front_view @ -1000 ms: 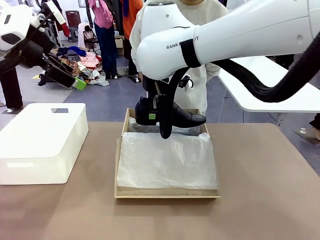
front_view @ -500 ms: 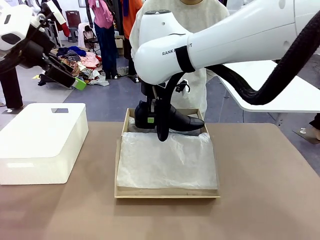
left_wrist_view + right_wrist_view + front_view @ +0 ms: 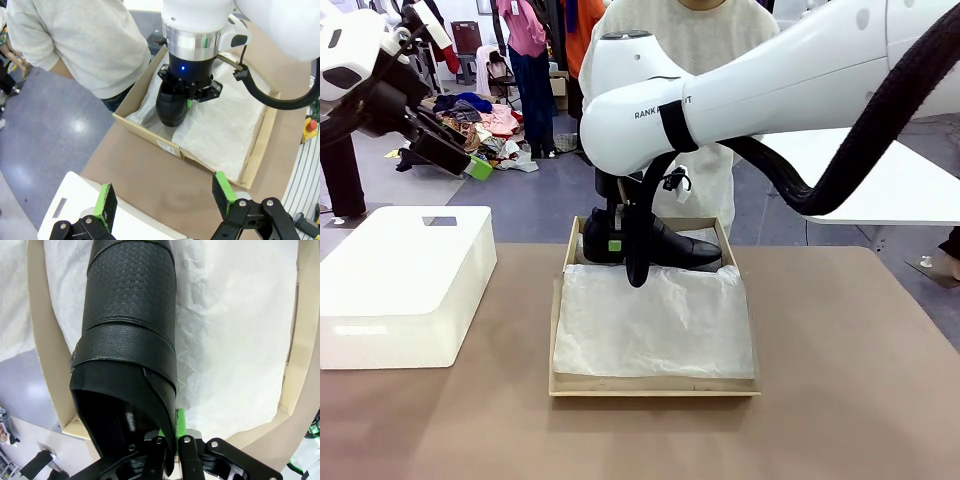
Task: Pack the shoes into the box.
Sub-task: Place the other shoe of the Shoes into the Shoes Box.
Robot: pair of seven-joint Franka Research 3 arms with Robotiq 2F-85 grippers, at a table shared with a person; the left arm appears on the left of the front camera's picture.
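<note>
My right gripper point(image 3: 626, 252) is shut on the heel rim of a black glossy shoe point(image 3: 670, 245). It holds the shoe low over the far end of the tan cardboard box point(image 3: 655, 388), toe pointing right. In the right wrist view the shoe point(image 3: 130, 330) hangs from my gripper point(image 3: 172, 442) over white tissue paper point(image 3: 235, 340), close to the box wall point(image 3: 42, 340). My left gripper point(image 3: 455, 155) is raised at the far left, open and holding nothing. The left wrist view looks past its open fingers point(image 3: 165, 200) down at the shoe point(image 3: 172, 102) and the box point(image 3: 145, 132).
A white rounded plastic box point(image 3: 405, 280) stands on the left of the brown table. A person point(image 3: 720, 40) stands right behind the cardboard box at the far edge. The right half of the table point(image 3: 850, 360) is bare. Crumpled tissue paper point(image 3: 655, 320) covers the box's near part.
My right arm has moved left and down, bringing the shoe lower into the box's far end. The left arm has not moved.
</note>
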